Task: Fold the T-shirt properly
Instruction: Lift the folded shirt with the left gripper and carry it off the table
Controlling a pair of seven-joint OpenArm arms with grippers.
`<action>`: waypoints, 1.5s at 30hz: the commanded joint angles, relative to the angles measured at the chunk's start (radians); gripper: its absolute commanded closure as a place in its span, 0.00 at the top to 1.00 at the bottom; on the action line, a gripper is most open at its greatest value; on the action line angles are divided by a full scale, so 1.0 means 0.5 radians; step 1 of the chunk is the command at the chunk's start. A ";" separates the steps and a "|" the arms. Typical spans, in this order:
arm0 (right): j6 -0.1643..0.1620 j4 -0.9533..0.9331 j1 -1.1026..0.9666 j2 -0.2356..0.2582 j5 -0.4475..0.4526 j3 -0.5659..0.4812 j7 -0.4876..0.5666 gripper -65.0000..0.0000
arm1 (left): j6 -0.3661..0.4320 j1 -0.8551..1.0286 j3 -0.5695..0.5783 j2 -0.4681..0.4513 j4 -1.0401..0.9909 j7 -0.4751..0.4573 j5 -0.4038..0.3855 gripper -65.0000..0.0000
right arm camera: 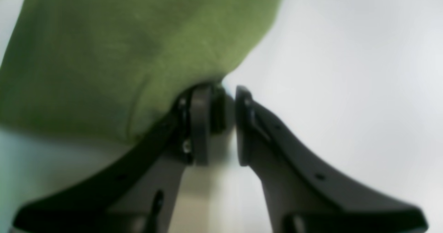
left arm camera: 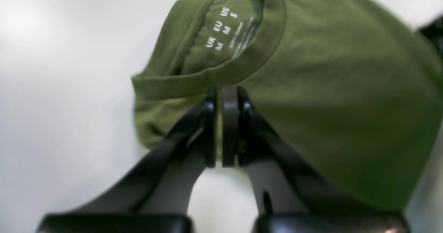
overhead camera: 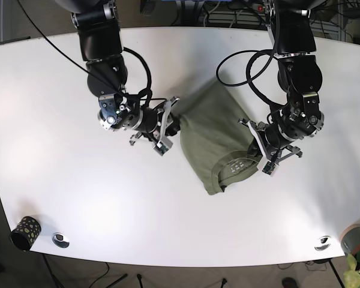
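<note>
Olive-green T-shirt (overhead camera: 213, 135) lies bunched near the middle of the white table (overhead camera: 48, 150), a bit toward the back edge, collar end pointing to the front edge. Neck label (left arm camera: 225, 28) faces up, reads UK M, EU M, US S.

Left gripper (left arm camera: 223, 129) sits at the shirt's collar side; in the left wrist view its 2 fingers are nearly together with a thin gap, and the collar band (left arm camera: 207, 77) lies right at the tips. Can't tell if fabric is pinched between them.

Right gripper (right arm camera: 230, 122) is at the shirt's opposite edge. Fingers slightly parted, 1 finger (right arm camera: 200, 122) touching the cloth edge, a bit of dark green cloth seen between them.

Small dark cup (overhead camera: 25, 231) stands at the table's front corner, well apart from the shirt.
</note>
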 commanded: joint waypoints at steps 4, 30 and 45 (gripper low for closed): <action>0.016 0.197 -0.105 -0.090 -0.009 -0.089 -0.056 0.17 | 0.146 -0.042 0.012 0.034 0.058 -0.051 -0.046 0.02; 0.016 0.550 -0.307 -0.167 -0.009 -0.067 -0.145 0.18 | 0.333 0.139 0.114 0.136 0.042 -0.167 -0.019 0.40; 0.019 0.565 -0.304 -0.096 0.003 0.013 -0.145 0.17 | 0.321 0.289 0.006 -0.113 -0.670 -0.560 0.150 0.41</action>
